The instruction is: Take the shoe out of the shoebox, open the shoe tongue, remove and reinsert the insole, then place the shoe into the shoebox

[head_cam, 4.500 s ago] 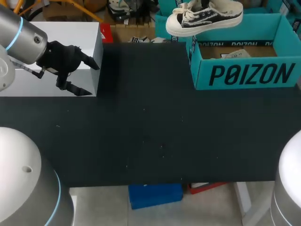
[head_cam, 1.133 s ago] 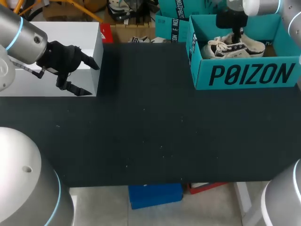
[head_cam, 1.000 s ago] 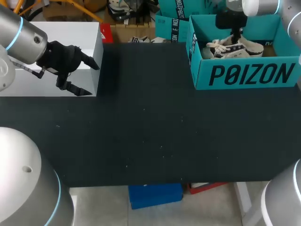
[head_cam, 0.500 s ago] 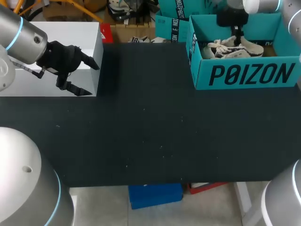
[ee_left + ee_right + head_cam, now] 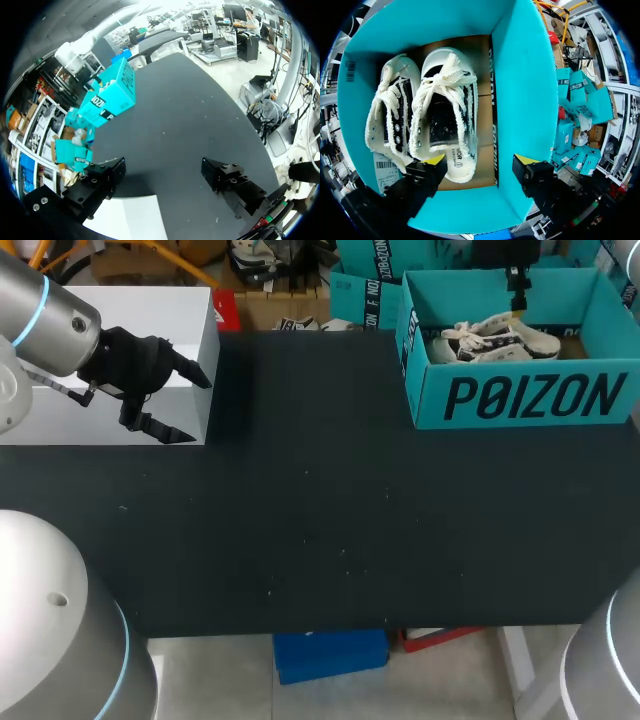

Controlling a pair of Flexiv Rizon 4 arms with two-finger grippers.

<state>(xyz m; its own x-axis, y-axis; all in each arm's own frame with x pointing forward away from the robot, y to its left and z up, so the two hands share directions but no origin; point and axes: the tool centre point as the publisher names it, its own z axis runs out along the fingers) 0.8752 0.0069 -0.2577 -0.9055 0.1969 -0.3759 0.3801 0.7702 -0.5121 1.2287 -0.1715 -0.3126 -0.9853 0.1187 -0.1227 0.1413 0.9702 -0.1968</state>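
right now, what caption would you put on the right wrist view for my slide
Open right pincer looking down into the teal shoebox, two black-and-white laced shoes lying side by side on its floor.

I work in a robot lab: a black-topped bench with my left arm over a white block at ten o'clock and a teal shoebox at one o'clock.

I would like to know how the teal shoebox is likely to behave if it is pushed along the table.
The shoebox looks like thin cardboard with an open top, so its walls would probably flex if squeezed. Holding only two canvas shoes, it is likely light and low, so it may slide rather than tip.
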